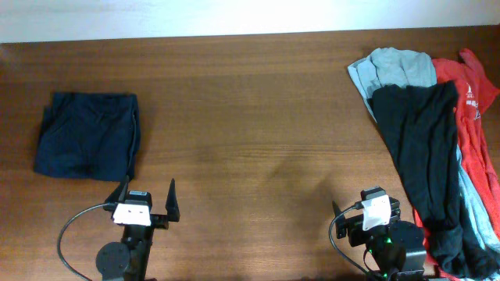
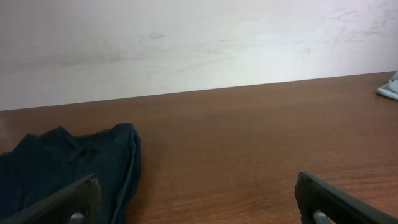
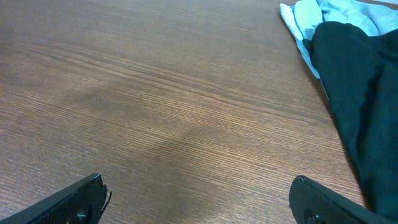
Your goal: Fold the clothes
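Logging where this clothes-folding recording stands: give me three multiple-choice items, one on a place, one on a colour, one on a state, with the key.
1. Where does the folded navy garment lie? A) left part of the table B) at the far right C) in a gripper
2. Which garment tops the right-hand pile? A) the red one B) the black one C) the pale blue-grey one
3. How do the jaws of the left gripper stand? A) shut on cloth B) shut, empty C) open, empty

1A: it lies alone at left. 2B: black drapes over the others. 3C: bare wood shows between them.
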Motion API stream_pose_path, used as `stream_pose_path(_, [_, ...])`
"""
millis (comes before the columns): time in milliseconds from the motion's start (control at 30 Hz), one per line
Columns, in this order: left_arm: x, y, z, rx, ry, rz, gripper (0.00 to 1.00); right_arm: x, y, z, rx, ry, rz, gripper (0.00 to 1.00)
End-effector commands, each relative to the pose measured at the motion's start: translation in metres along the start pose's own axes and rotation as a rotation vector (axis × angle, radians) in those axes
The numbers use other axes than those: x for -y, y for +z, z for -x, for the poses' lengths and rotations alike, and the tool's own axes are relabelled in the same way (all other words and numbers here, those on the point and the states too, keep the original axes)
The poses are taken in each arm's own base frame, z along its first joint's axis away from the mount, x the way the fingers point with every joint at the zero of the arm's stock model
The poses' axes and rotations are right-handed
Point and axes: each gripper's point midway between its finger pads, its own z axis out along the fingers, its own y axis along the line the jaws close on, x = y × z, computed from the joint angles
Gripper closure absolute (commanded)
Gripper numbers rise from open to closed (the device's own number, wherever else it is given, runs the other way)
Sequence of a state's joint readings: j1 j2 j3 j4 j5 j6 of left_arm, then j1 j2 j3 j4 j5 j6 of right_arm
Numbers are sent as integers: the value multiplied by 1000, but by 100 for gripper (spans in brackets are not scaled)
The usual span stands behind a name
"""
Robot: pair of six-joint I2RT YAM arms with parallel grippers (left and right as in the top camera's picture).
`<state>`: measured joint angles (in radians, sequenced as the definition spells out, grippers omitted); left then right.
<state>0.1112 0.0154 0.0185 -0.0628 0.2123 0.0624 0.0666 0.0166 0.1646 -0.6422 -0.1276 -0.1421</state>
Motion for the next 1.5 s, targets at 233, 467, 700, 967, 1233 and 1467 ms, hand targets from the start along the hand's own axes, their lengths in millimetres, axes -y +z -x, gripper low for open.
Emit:
stream_pose_path(233, [2, 0, -2, 4, -8, -10, 1, 4, 0, 3, 15, -25, -23, 1])
stream_pose_path(467, [17, -1, 13, 63, 6, -95, 1, -18, -3, 36, 158, -62, 108, 2])
stream_pose_path(700, [47, -10, 34, 142, 36, -277, 1, -60, -27, 83, 378, -88, 365, 1])
stream_pose_path(967, [16, -23, 136, 154, 31, -103, 1, -10, -70, 173, 561, -65, 81, 1])
stream_pose_path(1233, [24, 47, 146, -272, -109, -269, 1, -5, -5, 145, 23, 175, 141, 1])
stream_pose_path(1467, [55, 85, 142, -427, -248, -538, 1, -56, 38, 141, -266, 287, 509, 1])
